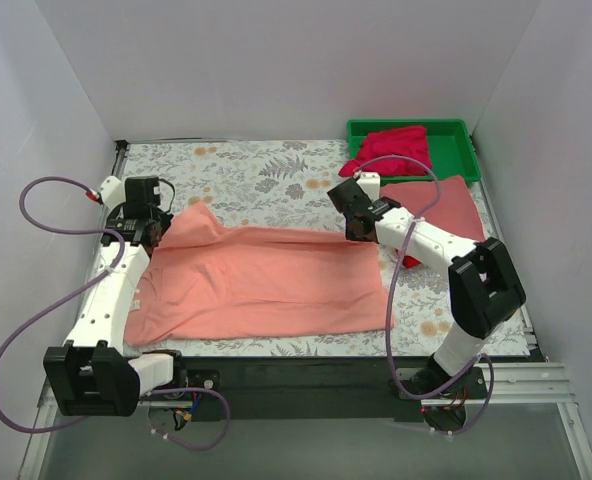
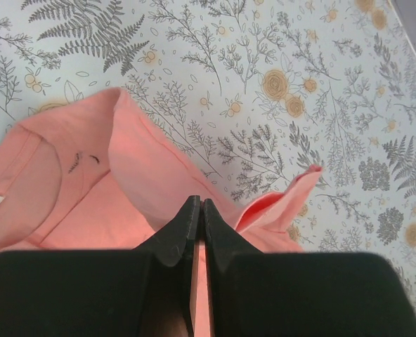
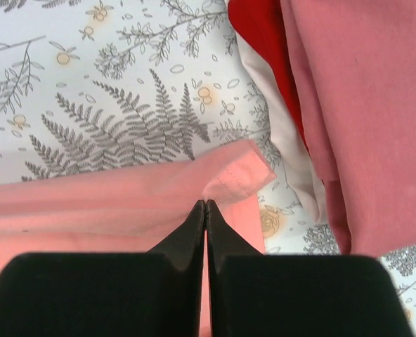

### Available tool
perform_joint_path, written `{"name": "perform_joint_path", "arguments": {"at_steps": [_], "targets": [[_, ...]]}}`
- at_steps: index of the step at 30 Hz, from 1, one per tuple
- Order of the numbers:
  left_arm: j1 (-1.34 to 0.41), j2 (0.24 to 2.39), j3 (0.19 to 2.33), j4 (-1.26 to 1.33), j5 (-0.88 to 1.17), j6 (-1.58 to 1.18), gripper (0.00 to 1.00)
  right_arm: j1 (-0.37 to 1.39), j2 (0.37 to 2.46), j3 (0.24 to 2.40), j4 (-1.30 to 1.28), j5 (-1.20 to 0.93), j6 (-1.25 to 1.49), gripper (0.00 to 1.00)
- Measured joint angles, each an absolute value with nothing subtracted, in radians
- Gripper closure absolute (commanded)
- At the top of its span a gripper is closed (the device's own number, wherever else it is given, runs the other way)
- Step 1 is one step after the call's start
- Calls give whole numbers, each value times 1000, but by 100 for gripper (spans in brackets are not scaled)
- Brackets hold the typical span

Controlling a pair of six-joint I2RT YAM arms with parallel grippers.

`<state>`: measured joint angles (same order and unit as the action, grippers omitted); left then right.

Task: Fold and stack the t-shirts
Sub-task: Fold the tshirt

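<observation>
Spread over the near half of the table [image 1: 256, 175], the salmon-pink shirt [image 1: 266, 285] has its far edge pinched at either end by the left gripper [image 2: 199, 203] and the right gripper [image 3: 205, 203], both clamped on the cloth. Bare table lies beyond that edge. Just right of the right gripper, a dusty rose shirt [image 1: 446, 205] covers a red shirt [image 3: 261, 28]; a magenta shirt [image 1: 391, 148] fills the green tray [image 1: 458, 150].

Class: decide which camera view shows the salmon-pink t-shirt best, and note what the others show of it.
The top external view: nearly the whole salmon-pink t-shirt shows there, spread out. The left wrist view shows only its collar end with the label; the right wrist view shows only one hemmed corner.
</observation>
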<state>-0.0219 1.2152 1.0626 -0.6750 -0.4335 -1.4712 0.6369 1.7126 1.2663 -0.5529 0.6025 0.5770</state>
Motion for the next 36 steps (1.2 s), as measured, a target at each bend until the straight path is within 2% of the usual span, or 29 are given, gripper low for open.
{"name": "perform_joint_path", "arguments": {"at_steps": [16,25,26,28,29,30,32,34,35,36], "targets": [[-22,998,938,-873,-494,-1615,100,702,1428,981,-541,599,640,99],[-22,978,900,-997,-536,-1745,100,775,1314,830,-535,587,695,99],[-22,978,895,-1014,-537,-1763,100,779,1299,810,-531,584,703,96],[-22,978,889,-1062,-542,-1811,81,783,1278,775,-528,577,714,91],[-22,978,889,-1087,-543,-1834,71,786,1268,755,-525,573,720,79],[-22,978,888,-1111,-546,-1856,50,788,1258,735,-524,569,730,71],[-22,977,886,-1161,-552,-1900,36,793,1232,688,-524,561,738,59],[-22,966,884,-1210,-555,-1932,31,795,1189,640,-531,542,740,50],[-22,952,884,-1230,-554,-1942,29,797,1160,620,-535,531,743,35],[-22,932,884,-1242,-554,-1951,28,797,1126,603,-538,521,746,29]]}}
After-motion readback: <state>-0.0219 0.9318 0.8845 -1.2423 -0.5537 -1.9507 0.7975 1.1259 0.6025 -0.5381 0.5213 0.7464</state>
